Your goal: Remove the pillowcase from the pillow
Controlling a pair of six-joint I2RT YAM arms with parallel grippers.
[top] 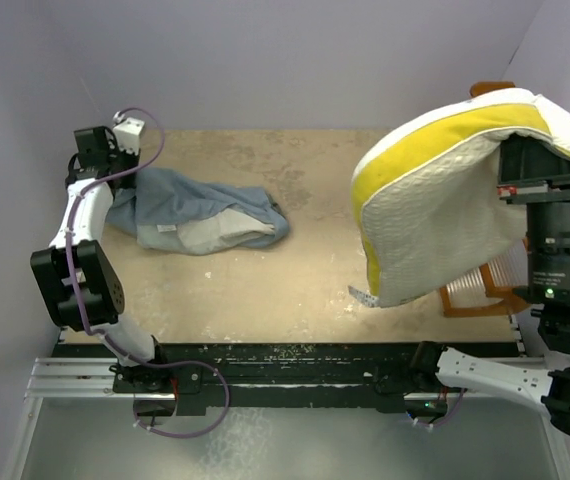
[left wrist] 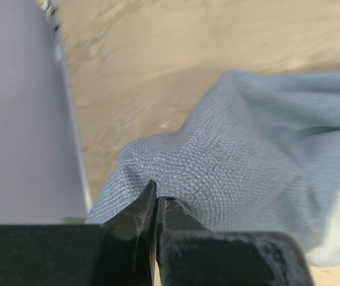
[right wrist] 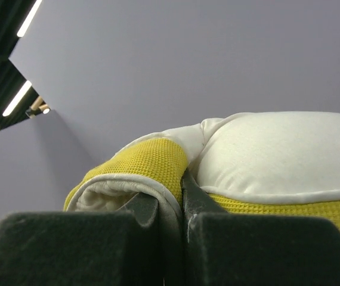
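Top external: left arm (top: 75, 215) outstretched, jaws tight on pillowcase (top: 200, 215); right arm (top: 555, 250) high, jaws tight on pillow (top: 435, 220).

left arm (top: 73, 215): white links, black joints | cable (top: 162, 138): lilac | right arm (top: 495, 372): white and black | jaws: matte black

From above, the pillow (top: 435, 200) hides the tips of my right jaws. My left wrist view cuts the pillowcase (left wrist: 247, 161) off at its right edge.
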